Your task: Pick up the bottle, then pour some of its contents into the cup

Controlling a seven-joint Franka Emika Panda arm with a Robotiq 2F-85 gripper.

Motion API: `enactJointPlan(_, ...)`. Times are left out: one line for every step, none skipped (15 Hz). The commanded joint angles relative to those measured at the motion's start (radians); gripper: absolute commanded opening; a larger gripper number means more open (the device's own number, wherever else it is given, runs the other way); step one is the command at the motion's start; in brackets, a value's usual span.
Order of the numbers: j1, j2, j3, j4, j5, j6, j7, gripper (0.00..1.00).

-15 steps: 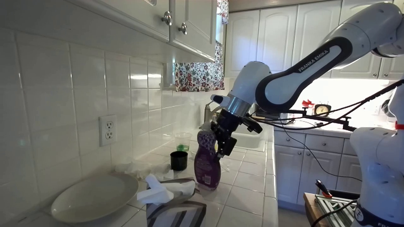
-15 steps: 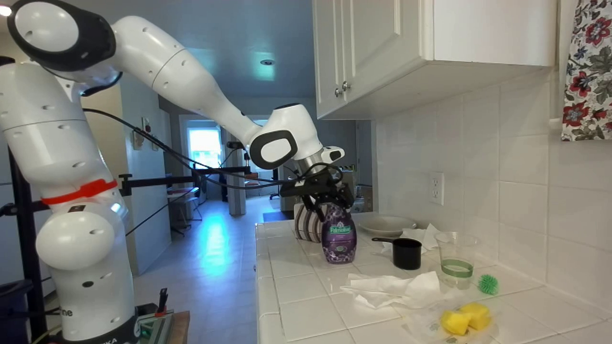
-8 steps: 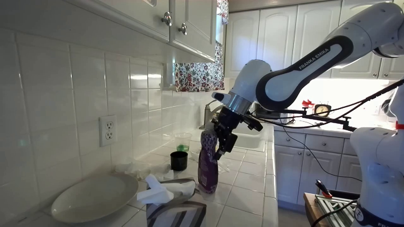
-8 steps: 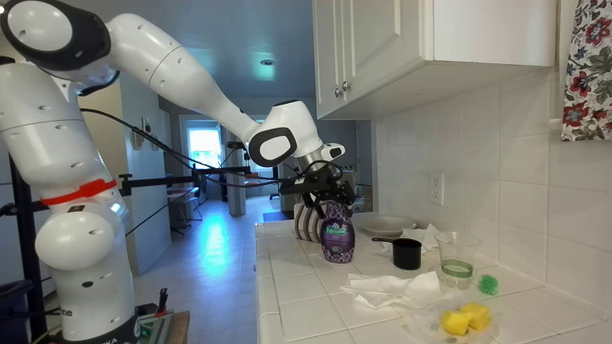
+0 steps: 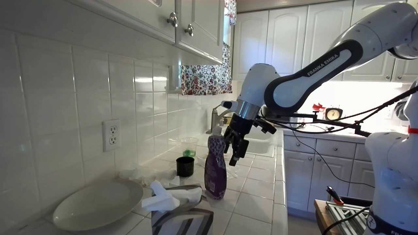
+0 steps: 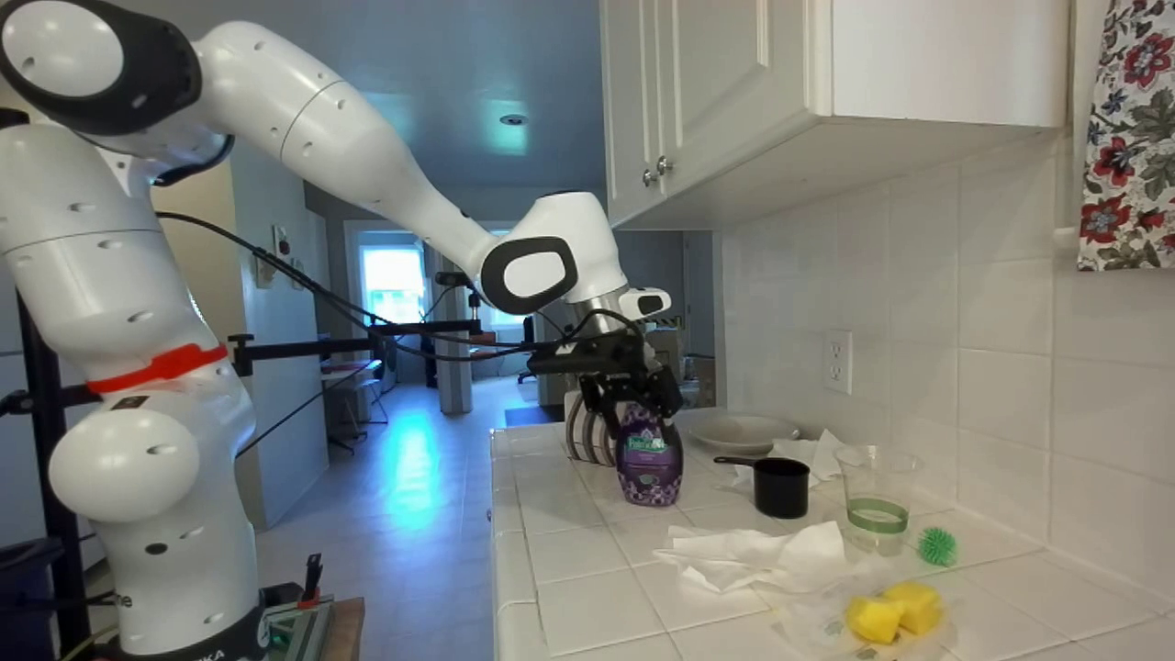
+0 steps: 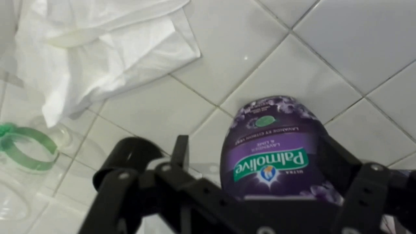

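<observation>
The purple bottle [image 5: 215, 173] stands upright on the counter. Its label faces the camera in an exterior view [image 6: 650, 464] and in the wrist view [image 7: 269, 146]. The small black cup [image 5: 185, 166] stands beside it, nearer the wall; its handle shows in an exterior view [image 6: 781, 488], and it shows in the wrist view [image 7: 130, 156]. My gripper [image 5: 230, 156] is open at the bottle's sink-facing side. In the wrist view its fingers [image 7: 260, 159] lie either side of the bottle: the left one well apart, the right one overlapping its edge. I cannot tell whether that one touches.
A clear plastic cup with green [image 6: 877, 505] stands past the black cup. White paper [image 6: 762, 555], yellow pieces [image 6: 895, 613] and a green spiky ball [image 6: 937, 546] lie sinkward. A white plate [image 5: 98, 205] and striped bag [image 5: 183, 215] stand on the opposite side.
The bottle has turned a little on its spot and shifted slightly. My gripper has drawn back from it toward the sink, and more of its fingers shows beside the bottle.
</observation>
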Motion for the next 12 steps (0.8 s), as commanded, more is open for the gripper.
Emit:
enactJointPlan(-0.039, -0.029, 0.032, 0.013, -0.079, -0.08, 0.122, 1.0)
enactJointPlan(-0.038, -0.038, 0.037, 0.015, -0.087, -0.104, 0.142, 1.0)
enactJointPlan(-0.034, -0.049, 0.041, 0.012, -0.087, -0.124, 0.149, 1.0)
enactJointPlan(-0.029, -0.061, 0.047, 0.01, -0.086, -0.144, 0.164, 1.0)
enactJointPlan(-0.023, -0.073, 0.052, 0.009, -0.081, -0.163, 0.166, 1.0)
enactJointPlan(-0.018, -0.086, 0.059, 0.003, -0.08, -0.172, 0.167, 1.0)
enactJointPlan(-0.015, -0.096, 0.064, 0.003, -0.079, -0.185, 0.166, 1.0)
enactJointPlan(-0.013, -0.11, 0.073, -0.002, -0.083, -0.19, 0.171, 1.0)
enactJointPlan(-0.01, -0.121, 0.081, -0.003, -0.084, -0.2, 0.181, 1.0)
enactJointPlan(-0.007, -0.132, 0.089, -0.006, -0.085, -0.209, 0.193, 1.0)
enactJointPlan(-0.005, -0.143, 0.098, -0.008, -0.085, -0.218, 0.211, 1.0)
enactJointPlan(-0.008, -0.151, 0.108, -0.01, -0.087, -0.221, 0.238, 1.0)
